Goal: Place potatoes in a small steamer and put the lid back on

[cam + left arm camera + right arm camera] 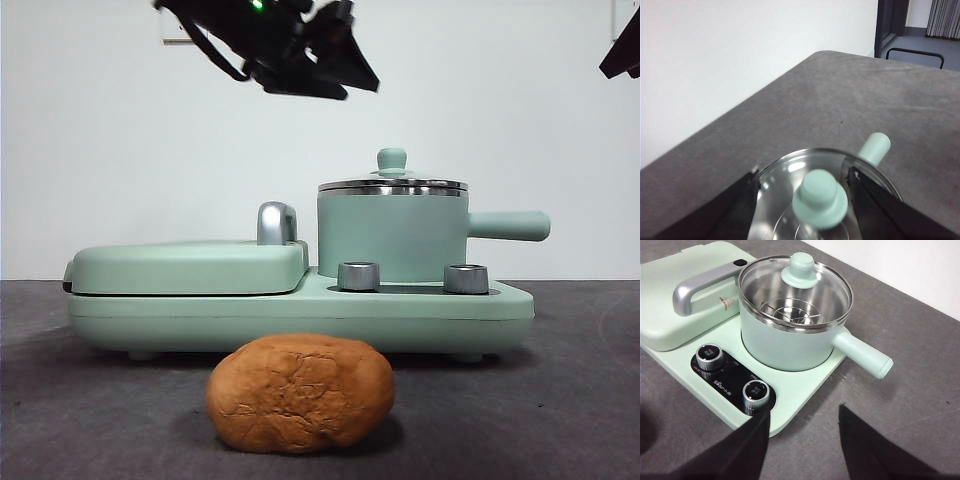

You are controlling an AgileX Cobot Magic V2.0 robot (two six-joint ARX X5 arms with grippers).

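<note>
Front view: potato (300, 392) lies on the worktop (560, 400), lid (392, 184) on the steamer (392, 236) beyond, at 12 o'clock. Left hand (802, 180) gapes above the knob (820, 198); right hand (802, 422) waits, spread. Nothing done.

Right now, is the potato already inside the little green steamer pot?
No, the potato lies on the table in front of the cooker, while the steamer still has its lid on.

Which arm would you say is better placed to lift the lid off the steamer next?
Left, I'd judge: its open claw hangs right above the lid, straddling the knob. The right claw waits off to the side.
</note>
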